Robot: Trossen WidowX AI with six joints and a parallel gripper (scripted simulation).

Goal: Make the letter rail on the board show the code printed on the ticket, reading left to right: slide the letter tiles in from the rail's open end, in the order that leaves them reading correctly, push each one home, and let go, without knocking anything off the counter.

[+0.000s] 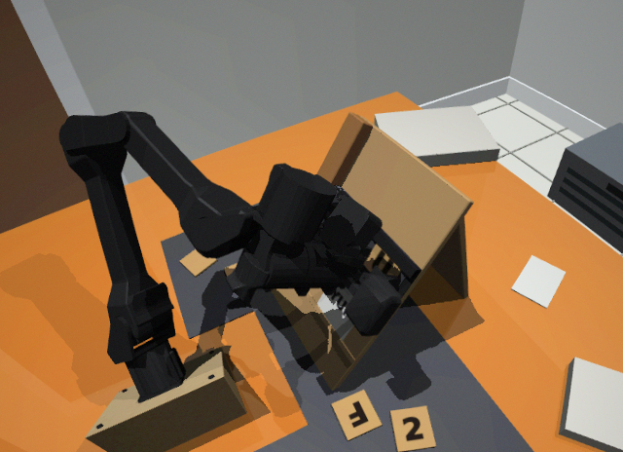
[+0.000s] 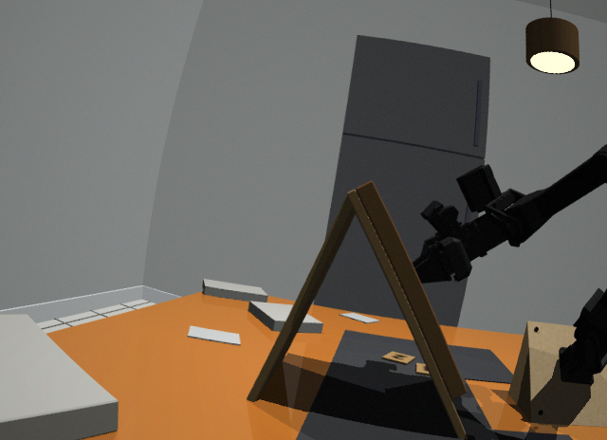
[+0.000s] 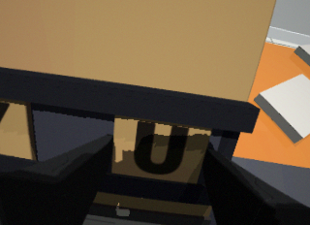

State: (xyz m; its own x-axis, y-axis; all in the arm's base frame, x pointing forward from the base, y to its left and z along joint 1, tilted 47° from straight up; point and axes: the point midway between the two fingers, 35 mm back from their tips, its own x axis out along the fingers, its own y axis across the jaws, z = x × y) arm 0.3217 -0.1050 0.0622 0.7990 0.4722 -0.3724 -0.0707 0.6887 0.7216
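Note:
My gripper is shut on the U tile, one finger at each side. The tile sits between the bars of the dark letter rail on the sloping board, just inside the rail's right end. Another tile shows partly at the left, with a gap of bare rail between. On the mat lie a 2 tile and an F tile, turned round. One more tile lies farther back, its letter not visible. The ticket's code is not readable.
The dark mat runs under the board. White slabs and a thin white card lie on the orange counter. The arm's wooden base block stands beside the mat.

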